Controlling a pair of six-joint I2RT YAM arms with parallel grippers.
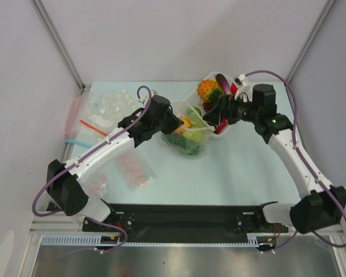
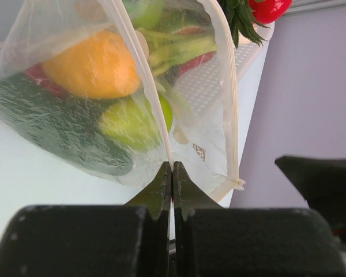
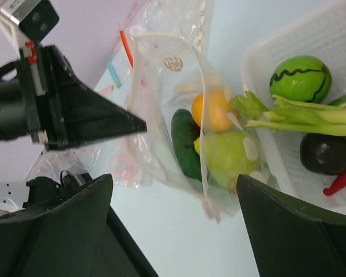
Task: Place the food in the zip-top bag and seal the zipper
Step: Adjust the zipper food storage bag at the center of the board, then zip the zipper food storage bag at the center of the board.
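My left claw (image 2: 172,173) clenched on zip-top bag (image 2: 57,127) rim. Bag mid-table (image 1: 236,173), mouth open, food (image 2: 92,63) inside: orange, green pieces. My right claw (image 3: 173,184) released, jaws wide, beside white tray (image 3: 328,34).

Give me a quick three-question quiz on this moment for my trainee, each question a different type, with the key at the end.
1. True or false: the left gripper is shut on the rim of the zip-top bag.
2. Multiple choice: the right gripper is A. open, holding nothing; B. shut on the bag; C. shut, holding nothing.
3. Short answer: is the striped green ball inside the bag or in the white tray?

Key: 1. true. 2. A. 3. In the tray.
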